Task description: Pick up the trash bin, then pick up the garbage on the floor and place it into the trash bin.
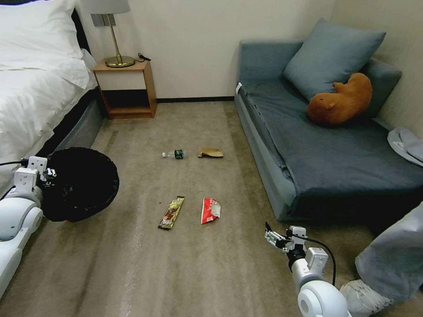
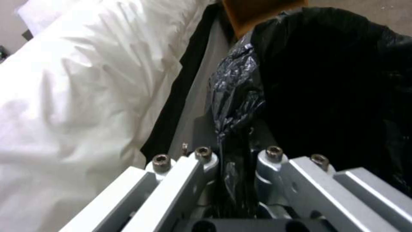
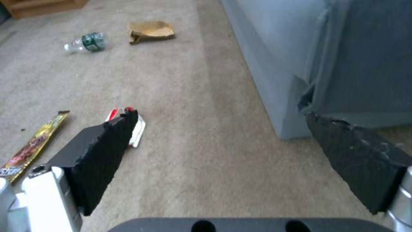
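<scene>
The trash bin (image 1: pixel 81 182) shows as a round mouth lined with a crinkled black bag (image 2: pixel 326 80), at the left beside the bed. My left gripper (image 1: pixel 44 174) is shut on its rim, with bag plastic pinched between the fingers (image 2: pixel 206 158). The garbage lies on the carpet: a clear bottle (image 1: pixel 175 154), a brown paper bag (image 1: pixel 210 152), a gold-brown wrapper (image 1: pixel 171 212) and a red-and-white wrapper (image 1: pixel 210 210). My right gripper (image 1: pixel 271 235) hovers open and holding nothing, to the right of the red-and-white wrapper (image 3: pixel 138 129). Its black pads (image 3: pixel 107 151) stand wide apart.
A white bed (image 1: pixel 31 83) runs along the left, with a wooden nightstand (image 1: pixel 128 88) and lamp behind it. A grey-blue sofa (image 1: pixel 317 149) fills the right side. A person's leg and shoe (image 1: pixel 365 295) stand at the lower right, close to my right arm.
</scene>
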You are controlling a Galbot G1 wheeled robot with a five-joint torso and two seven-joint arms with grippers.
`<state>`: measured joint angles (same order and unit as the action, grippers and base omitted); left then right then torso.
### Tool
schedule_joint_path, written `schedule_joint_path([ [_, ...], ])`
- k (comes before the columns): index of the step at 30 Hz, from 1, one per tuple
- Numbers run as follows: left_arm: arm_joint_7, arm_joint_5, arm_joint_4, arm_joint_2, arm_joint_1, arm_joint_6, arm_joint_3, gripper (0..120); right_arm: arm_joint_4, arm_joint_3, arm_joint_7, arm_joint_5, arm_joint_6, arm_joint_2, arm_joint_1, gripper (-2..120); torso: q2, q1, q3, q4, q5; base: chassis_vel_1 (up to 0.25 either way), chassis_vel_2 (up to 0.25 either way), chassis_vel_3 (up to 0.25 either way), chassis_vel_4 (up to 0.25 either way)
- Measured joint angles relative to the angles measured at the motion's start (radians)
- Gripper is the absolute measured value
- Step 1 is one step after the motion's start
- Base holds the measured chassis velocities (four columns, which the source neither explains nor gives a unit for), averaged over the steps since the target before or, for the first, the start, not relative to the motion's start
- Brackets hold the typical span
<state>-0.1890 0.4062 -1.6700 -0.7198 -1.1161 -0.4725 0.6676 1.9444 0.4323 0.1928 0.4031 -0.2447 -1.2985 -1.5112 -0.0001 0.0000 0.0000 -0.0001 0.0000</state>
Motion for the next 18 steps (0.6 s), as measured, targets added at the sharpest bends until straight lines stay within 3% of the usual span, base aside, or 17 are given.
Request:
schedule_joint_path([
  [18,0.002,-0.019,0.001,-0.014,-0.007,0.000,0.002,5,-0.045,-0.060,0.001,0.012,0.000,0.018,0.060,100,0.000,0.000,0.000,0.0000,0.0000,-0.069,0.072,0.070,-0.073],
])
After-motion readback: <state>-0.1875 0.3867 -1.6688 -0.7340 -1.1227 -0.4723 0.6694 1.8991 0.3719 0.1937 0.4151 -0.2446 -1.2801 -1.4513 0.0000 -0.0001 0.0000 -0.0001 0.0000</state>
